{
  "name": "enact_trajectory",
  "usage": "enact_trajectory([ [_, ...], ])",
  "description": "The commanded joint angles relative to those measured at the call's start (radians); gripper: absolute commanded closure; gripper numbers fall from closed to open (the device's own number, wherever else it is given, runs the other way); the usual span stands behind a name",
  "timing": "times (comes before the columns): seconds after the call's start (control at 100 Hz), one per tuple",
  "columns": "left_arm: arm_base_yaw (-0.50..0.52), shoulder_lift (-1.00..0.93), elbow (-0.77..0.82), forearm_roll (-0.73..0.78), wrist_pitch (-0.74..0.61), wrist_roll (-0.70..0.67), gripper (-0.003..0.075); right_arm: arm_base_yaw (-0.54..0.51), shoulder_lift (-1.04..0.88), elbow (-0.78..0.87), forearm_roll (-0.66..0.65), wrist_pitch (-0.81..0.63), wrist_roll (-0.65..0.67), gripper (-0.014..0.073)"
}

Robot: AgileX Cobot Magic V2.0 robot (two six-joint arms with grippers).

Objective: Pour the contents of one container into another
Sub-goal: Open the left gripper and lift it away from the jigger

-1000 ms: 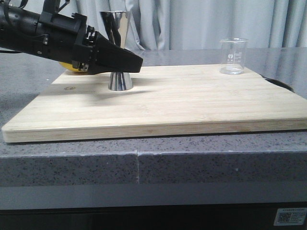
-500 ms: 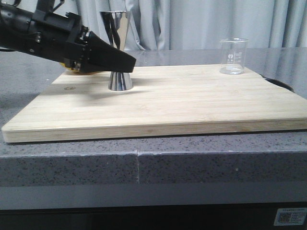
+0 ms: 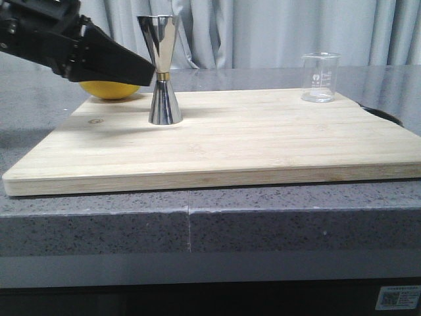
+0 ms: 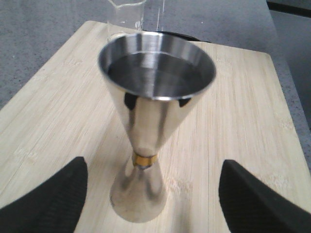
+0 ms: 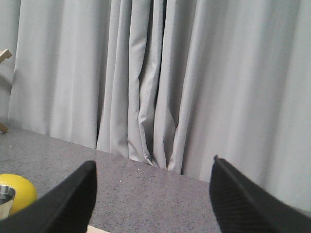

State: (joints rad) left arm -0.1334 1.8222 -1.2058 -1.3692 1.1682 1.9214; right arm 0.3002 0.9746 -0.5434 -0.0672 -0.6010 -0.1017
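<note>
The steel jigger [image 3: 164,69] with its gold waist band stands upright on the left part of the wooden board [image 3: 263,141]. My left gripper [image 3: 141,66] hovers just left of it at waist height, open and holding nothing. In the left wrist view the jigger [image 4: 150,121] stands ahead of the gripper [image 4: 154,164], beyond both black fingertips [image 4: 58,191], untouched. The clear glass beaker [image 3: 320,78] stands upright alone at the board's far right corner, and its base [image 4: 127,12] shows behind the jigger. My right gripper [image 5: 154,162] is open, facing the curtain, and is out of the front view.
A yellow lemon [image 3: 110,89] lies at the board's far left corner behind the left gripper; it also shows as the lemon [image 5: 17,191] in the right wrist view. The board rests on a grey speckled counter [image 3: 197,227]. Grey curtains [image 3: 263,33] hang behind.
My left gripper has drawn back to the left and slightly up, off the jigger's waist. The jigger stays standing, and the lemon is now less covered.
</note>
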Motion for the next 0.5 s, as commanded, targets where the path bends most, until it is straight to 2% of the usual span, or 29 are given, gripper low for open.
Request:
enact_trajectory([
  [0.0, 0.022, -0.077, -0.028, -0.033, 0.073, -0.038, 0.0195, 0.001, -0.019, -0.025, -0.004, -0.077, -0.006, 0.0144],
  [0.33, 0.128, -0.218, -0.028, -0.011, 0.100, -0.168, 0.0195, 0.001, -0.019, -0.029, 0.002, -0.074, -0.006, 0.0144],
  [0.49, 0.168, -0.328, -0.028, -0.094, 0.054, -0.168, 0.0224, -0.003, -0.019, -0.057, 0.055, -0.024, -0.019, 0.0144],
])
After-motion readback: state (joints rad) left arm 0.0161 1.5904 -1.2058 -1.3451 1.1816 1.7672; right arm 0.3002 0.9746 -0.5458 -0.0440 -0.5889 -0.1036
